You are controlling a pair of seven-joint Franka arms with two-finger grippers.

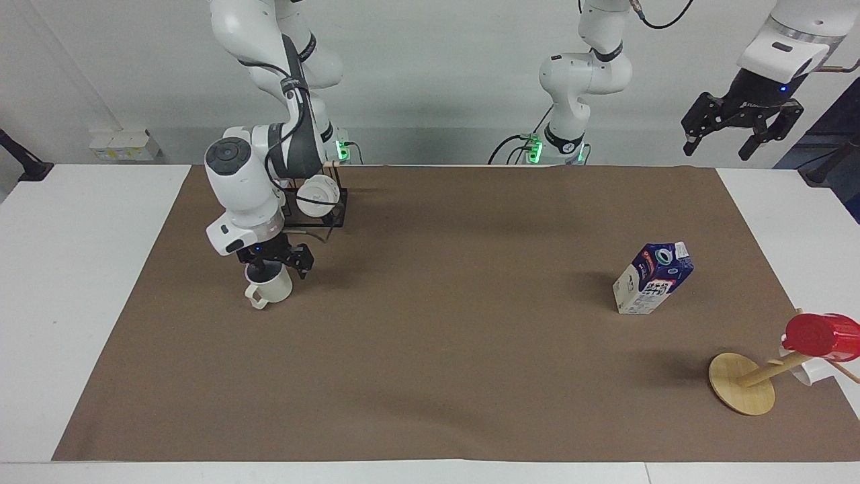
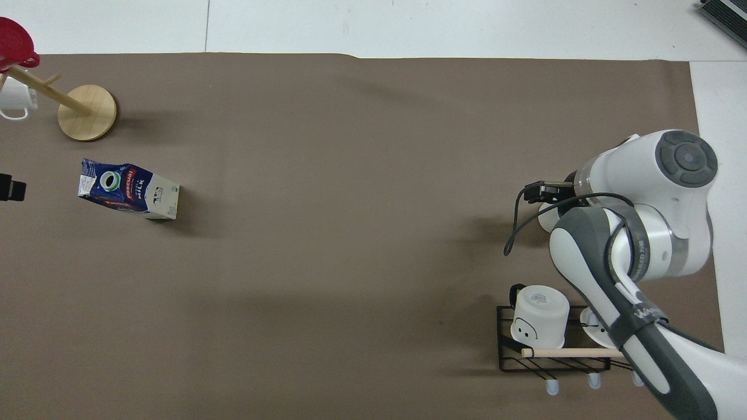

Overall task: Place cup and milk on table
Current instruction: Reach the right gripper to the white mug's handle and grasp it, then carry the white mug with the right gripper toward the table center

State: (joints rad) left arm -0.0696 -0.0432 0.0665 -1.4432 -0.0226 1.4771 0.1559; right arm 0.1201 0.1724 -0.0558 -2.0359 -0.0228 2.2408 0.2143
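Jaws of the right gripper straddle the rim of the cup, contact unclear; the overhead view hides this under the arm, showing only a sliver of cup at 9 o'clock of the wrist. Spread jaws show on the left gripper, waiting high at the facing view's 2 o'clock. Milk stands on the table.

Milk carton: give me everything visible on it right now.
The milk carton is a small gable-top pack, apparently paperboard: dark blue upper part, white lower part, red and blue print, round spout ring on the sloped top. It stands upright on the brown mat toward the left arm's end, nearer the robots than the wooden mug tree. Nothing touches it but the mat.
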